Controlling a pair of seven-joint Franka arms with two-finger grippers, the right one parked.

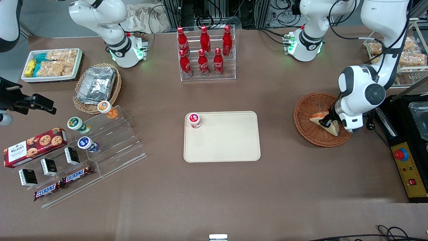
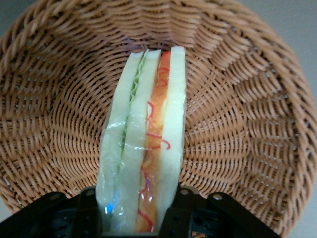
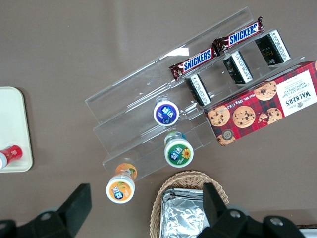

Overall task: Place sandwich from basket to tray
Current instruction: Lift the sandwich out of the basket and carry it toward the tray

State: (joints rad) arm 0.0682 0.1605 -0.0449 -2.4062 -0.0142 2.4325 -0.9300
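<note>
The sandwich [image 1: 323, 122] lies in the round reddish-brown wicker basket [image 1: 309, 113] toward the working arm's end of the table. In the left wrist view the plastic-wrapped sandwich [image 2: 146, 144] stands on edge, its green, orange and red filling showing, with the basket [image 2: 237, 134] under it. My left gripper [image 1: 329, 124] is down in the basket with a black finger [image 2: 182, 210] on each side of the sandwich's near end, pressing on it. The cream-beige tray [image 1: 227, 140] lies flat at the table's middle; its edge also shows in the right wrist view [image 3: 12, 129].
A small red-lidded cup [image 1: 194, 120] stands on a corner of the tray. A rack of red cola bottles [image 1: 205, 53] stands farther from the camera. A black control box [image 1: 406, 167] lies beside the basket. Snack shelves [image 1: 100, 144] and a foil-pack basket [image 1: 97, 85] lie toward the parked arm's end.
</note>
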